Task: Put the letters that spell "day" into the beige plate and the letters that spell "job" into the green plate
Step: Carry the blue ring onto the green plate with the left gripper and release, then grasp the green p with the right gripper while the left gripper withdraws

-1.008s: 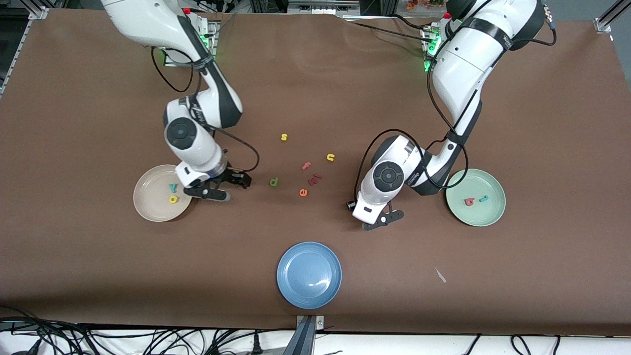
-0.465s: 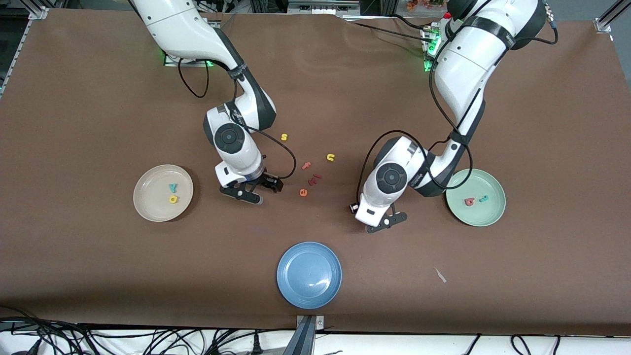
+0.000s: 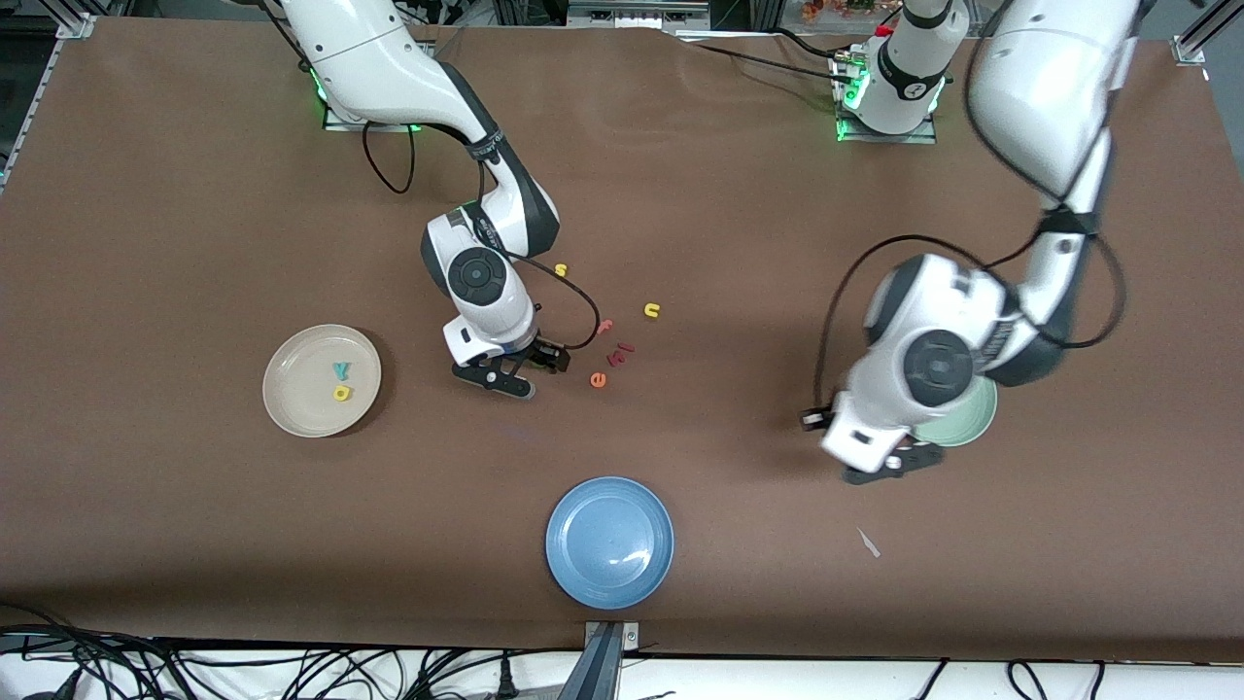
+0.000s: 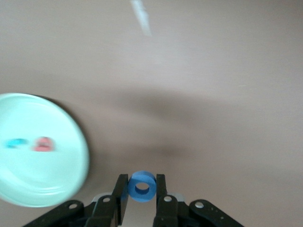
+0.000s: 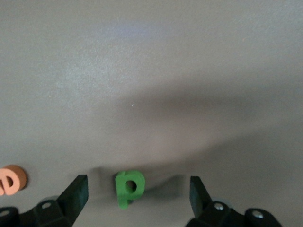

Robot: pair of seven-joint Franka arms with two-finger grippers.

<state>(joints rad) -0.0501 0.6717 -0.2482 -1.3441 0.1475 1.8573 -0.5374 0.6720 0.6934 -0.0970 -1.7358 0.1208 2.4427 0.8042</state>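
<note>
My left gripper [image 4: 142, 188] is shut on the blue ring o [image 4: 142, 186], held in the air beside the green plate [image 4: 61, 184]. That plate holds the teal j [image 4: 16, 143] and the salmon b [image 4: 43, 144]. In the front view the left arm covers most of the green plate [image 3: 977, 420]. My right gripper [image 5: 138, 194] is open, low over the table, with the green d [image 5: 129, 187] lying between its fingers. The beige plate [image 3: 296, 384] holds the teal y [image 3: 341, 369] and the yellow a [image 3: 341, 393].
Beside the right gripper [image 3: 523, 367] lie an orange e [image 3: 598, 380], a pink f [image 3: 604, 327], a dark red piece [image 3: 620, 352], a yellow u [image 3: 651, 310] and a yellow s [image 3: 561, 269]. A blue plate [image 3: 609, 542] sits nearest the front camera. A white scrap [image 3: 868, 542] lies near the left gripper [image 3: 899, 465].
The left arm has risen and swung toward the green plate with the blue o. The right gripper has moved from beside the beige plate to over the green d.
</note>
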